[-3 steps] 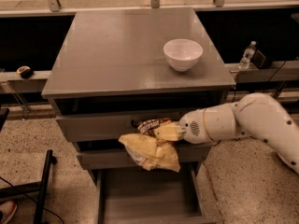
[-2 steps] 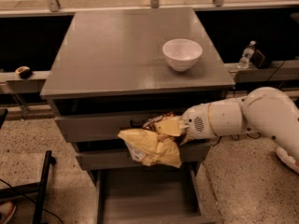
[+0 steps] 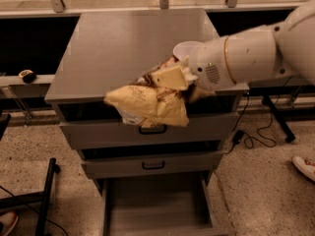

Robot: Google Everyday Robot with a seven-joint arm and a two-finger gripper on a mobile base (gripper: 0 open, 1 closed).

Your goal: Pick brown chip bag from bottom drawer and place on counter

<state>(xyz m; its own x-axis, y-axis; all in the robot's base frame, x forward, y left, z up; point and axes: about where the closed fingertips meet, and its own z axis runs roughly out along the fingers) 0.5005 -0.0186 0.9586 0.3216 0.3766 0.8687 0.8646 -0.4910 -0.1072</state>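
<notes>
While the two-finger gripper (image 3: 168, 77) sits at the near edge of the broad flat grey counter (image 3: 123, 38), right of centre, its tan fingers (image 3: 173, 75) are clamped on the top of the crinkly brown chip bag (image 3: 147, 104).

Bag pos.: dark-brown upper part is at the gripper. The tan-yellow lower part hangs down and to the left, over the counter's near edge and in front of the top grey drawer (image 3: 98, 132). The bag is well above the bottom drawer (image 3: 157, 205). Contact btwn bag and counter edge: cannot tell.

Arm: the white rounded robot arm (image 3: 246, 53) enters from the right and crosses the counter's near right corner.

Bowl: the white round bowl (image 3: 183, 48) stands on the counter just beyond the gripper. It is mostly hidden by the arm; only part of the rim shows.

Drawers: the top drawer and the middle grey drawer (image 3: 113, 167) each carry a black handle at centre front. The bottom drawer is pulled out toward the near side, w/ flat grey floor and side walls exposed.

Surroundings: a black cable (image 3: 251, 139) lies on the speckled floor (image 3: 256, 195) right of the cabinet. A light shoe (image 3: 304, 165) shows at the right edge.
</notes>
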